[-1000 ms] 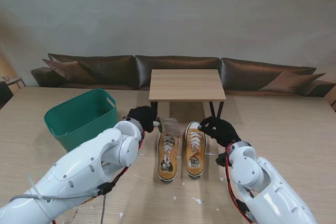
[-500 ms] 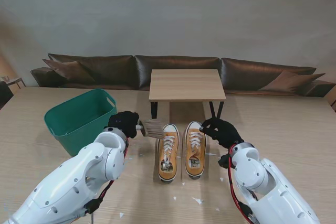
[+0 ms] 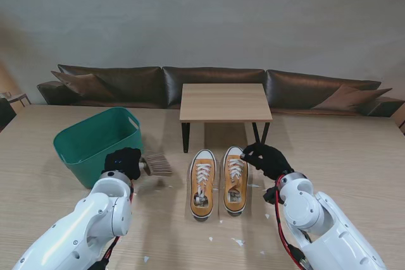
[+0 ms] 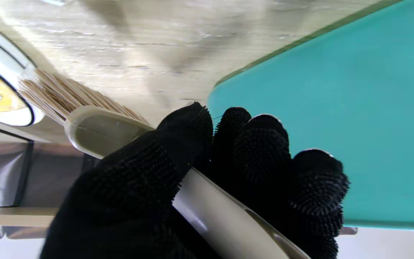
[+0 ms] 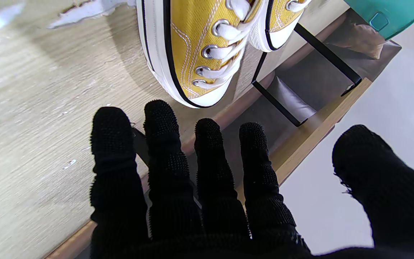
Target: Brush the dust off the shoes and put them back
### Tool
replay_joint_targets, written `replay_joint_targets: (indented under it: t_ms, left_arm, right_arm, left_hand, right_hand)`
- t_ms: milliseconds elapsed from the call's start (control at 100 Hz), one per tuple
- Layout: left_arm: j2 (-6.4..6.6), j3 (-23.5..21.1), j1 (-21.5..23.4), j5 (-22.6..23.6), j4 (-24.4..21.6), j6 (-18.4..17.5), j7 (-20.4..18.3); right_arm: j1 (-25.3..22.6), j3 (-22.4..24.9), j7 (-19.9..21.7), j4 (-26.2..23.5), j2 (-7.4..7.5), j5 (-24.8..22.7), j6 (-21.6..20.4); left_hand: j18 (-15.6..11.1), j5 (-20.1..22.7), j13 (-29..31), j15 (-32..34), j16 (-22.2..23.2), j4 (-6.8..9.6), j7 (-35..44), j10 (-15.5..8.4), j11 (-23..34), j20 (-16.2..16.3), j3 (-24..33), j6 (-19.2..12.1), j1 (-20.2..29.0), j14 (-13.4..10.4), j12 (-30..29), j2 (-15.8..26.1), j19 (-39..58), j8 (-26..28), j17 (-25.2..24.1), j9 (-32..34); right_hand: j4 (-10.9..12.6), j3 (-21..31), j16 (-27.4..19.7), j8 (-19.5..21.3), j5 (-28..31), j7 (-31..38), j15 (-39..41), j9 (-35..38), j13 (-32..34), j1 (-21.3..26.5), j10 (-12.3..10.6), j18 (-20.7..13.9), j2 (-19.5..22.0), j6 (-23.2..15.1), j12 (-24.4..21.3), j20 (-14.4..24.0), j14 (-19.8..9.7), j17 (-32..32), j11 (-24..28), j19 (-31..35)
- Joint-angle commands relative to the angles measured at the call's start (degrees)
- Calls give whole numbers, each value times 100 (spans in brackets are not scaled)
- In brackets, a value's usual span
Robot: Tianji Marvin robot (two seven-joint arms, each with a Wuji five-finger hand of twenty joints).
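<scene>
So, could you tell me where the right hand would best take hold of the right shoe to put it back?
Probably the open collar at the heel of the right shoe, reached by the right hand from its free outer side; the left shoe crowds the inner side.

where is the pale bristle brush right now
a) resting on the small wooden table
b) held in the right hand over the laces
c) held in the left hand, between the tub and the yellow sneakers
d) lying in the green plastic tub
c: the black-gloved left hand grips the pale bristle brush beside the green plastic tub, clear of the yellow sneakers; the right hand is open, holding nothing.
</scene>
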Motion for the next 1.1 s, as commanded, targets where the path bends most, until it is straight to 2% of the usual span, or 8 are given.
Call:
replay_joint_targets:
  t_ms: [0, 260, 540, 630, 680, 730, 830, 1090]
  left_arm:
    - [28, -48, 90, 32, 44, 89, -22]
    - [29, -231, 272, 205, 302, 185, 208]
    - [31, -238, 334, 233, 602, 414, 359]
    - [38, -231, 376, 250, 639, 544, 330]
    - [47, -228, 400, 278, 648, 596, 273]
    - [67, -218, 423, 337, 630, 656, 111]
    - [87, -171, 431, 373, 662, 795, -35]
    - [132, -22, 425, 574, 717, 1044, -350]
  right_arm:
    - [-41, -8, 85, -51, -8, -8, 4]
    - [-40, -13, 83, -50, -9, -2, 8]
    - [-12, -41, 84, -8, -15, 18, 18]
    - [-7, -49, 82, 5, -17, 30, 16]
    - [-2, -55, 82, 13, -18, 32, 14]
    - [2, -61, 84, 20, -18, 36, 12]
    - [10, -72, 85, 34, -19, 43, 10]
    - [27, -93, 68, 72, -31, 88, 21]
  left_hand:
    - [-142, 226, 177, 172, -14, -42, 363, 314, 52, -75, 301, -87, 194, -324, -37, -117, 284, 51, 171, 240]
    - [-144, 205, 167, 111, -31, -40, 366, 288, 39, -79, 296, -112, 184, -302, -41, -89, 255, 50, 124, 227]
    - [-137, 162, 151, -13, -52, -20, 365, 284, -1, -88, 242, -140, 198, -276, -54, -37, 216, 41, 53, 179]
    - [-57, 149, 145, -196, -77, -18, 375, 258, -47, -91, 198, -159, 183, -131, -100, -18, 169, 37, -77, 167]
    - [81, 107, 103, -411, -73, -15, 375, 211, -87, -53, 159, -186, 166, 75, -128, 18, 138, 48, -319, 139]
    - [107, 68, 2, -620, 79, 14, 362, 168, -109, 16, 31, -221, 175, 150, -156, 81, 99, 66, -509, 88]
    - [257, 40, -293, -1042, 26, -28, 342, 147, -231, -11, 20, -250, 139, 344, -181, 94, -85, 48, -855, -24]
    - [436, 138, -801, -1831, -276, -55, -151, 152, -480, -120, -108, -361, 20, 584, -387, 99, -595, -409, -1395, -307]
  right_hand:
    - [160, -133, 43, -101, -107, 7, 67, 61, 31, -19, 101, 137, 165, 5, -24, 96, 42, -1477, 38, 91]
    - [161, -134, 43, -103, -111, 5, 68, 54, 31, -18, 101, 137, 168, 7, -27, 96, 40, -1478, 32, 93]
    - [160, -136, 42, -103, -118, 6, 67, 54, 27, -20, 94, 144, 169, 4, -25, 95, 34, -1483, 35, 90]
    - [159, -136, 43, -102, -116, 9, 71, 52, 32, -20, 102, 146, 170, 7, -25, 94, 54, -1483, 36, 89]
    - [160, -134, 42, -102, -115, 10, 69, 48, 27, -16, 109, 138, 175, 4, -25, 94, 38, -1486, 34, 88]
    - [160, -135, 44, -102, -115, 11, 73, 50, 36, -15, 103, 143, 168, 7, -25, 94, 37, -1484, 36, 88]
    - [159, -137, 43, -102, -113, 13, 70, 53, 31, -18, 100, 140, 170, 6, -25, 94, 42, -1484, 37, 88]
    - [155, -148, 43, -106, -117, 9, 69, 49, 20, -32, 104, 142, 188, 11, -25, 95, 44, -1490, 37, 86]
